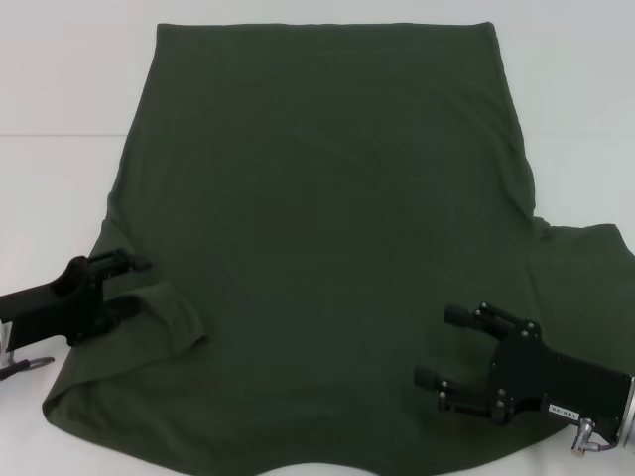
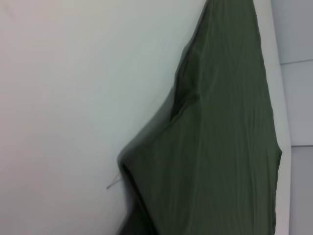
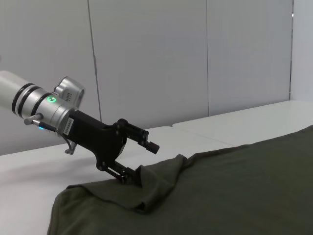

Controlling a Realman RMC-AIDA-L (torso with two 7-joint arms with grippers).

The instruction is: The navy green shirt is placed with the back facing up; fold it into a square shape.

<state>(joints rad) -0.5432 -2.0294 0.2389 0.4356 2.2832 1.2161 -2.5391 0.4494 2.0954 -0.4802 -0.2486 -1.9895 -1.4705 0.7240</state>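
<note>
Here, shirt [image 1: 327, 248] spread flat on white surface [image 1: 60, 89], left gripper [image 1: 127, 288] fingers spread around its folded-over sleeve, right gripper [image 1: 446, 347] fingers spread above the plain matte cloth.

I see the shirt [image 1: 327, 228] covering most of the worktop [image 1: 60, 89], leaving bare strips along both sides. My left tool [image 1: 124, 288] blocks the folded left sleeve; my right tool [image 1: 451, 347] hangs open over the near right cloth.

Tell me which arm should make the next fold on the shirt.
Left, probably: the left gripper is already at the navy green shirt's sleeve, open around its edge, while the right gripper hovers open over flat fabric.
</note>
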